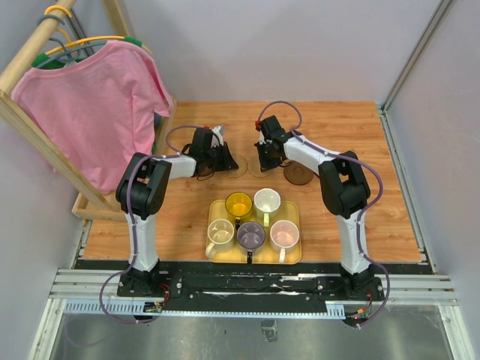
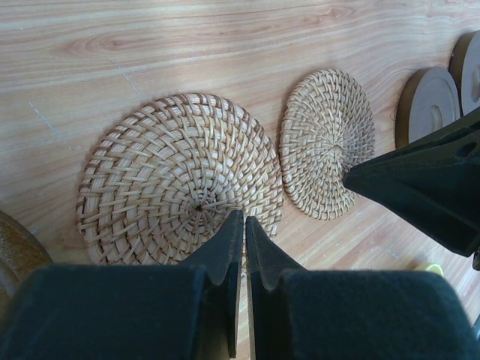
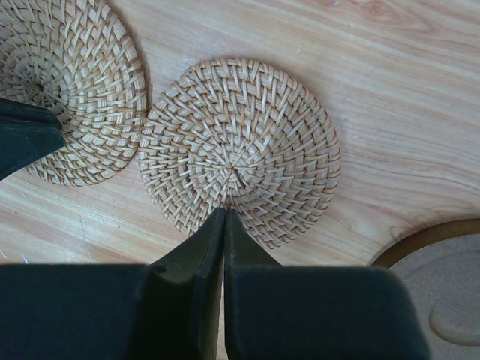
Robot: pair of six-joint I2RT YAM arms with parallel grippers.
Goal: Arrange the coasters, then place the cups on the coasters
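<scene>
Tan woven coasters are the items under the grippers. The left woven coaster (image 2: pixel 176 172) and the right woven coaster (image 3: pixel 240 150) lie flat side by side, rims close or just touching, mid-table (image 1: pixel 375 150) toward the far edge. A dark brown coaster (image 1: pixel 300 175) lies just right of them.

The left gripper (image 2: pixel 244 221) is closed to a thin slit and grips nothing. Its tips sit over the near rim of the left woven coaster. The right gripper (image 3: pixel 225 214) is fully closed and also empty, with its tips over the near part of the right woven coaster. Contact with the weave cannot be confirmed.

The cups (image 1: pixel 250 235) stand together on the yellow tray (image 1: pixel 294 259) at the middle of the near edge.

Recommended procedure:
1. Press each closed tip down lightly, inboard of the rim, so the disc slides and does not tip.
2. Draw the two discs apart along the table, leaving room for a cup handle between them.
3. Move one arm at a time, because the grippers work close together.
</scene>
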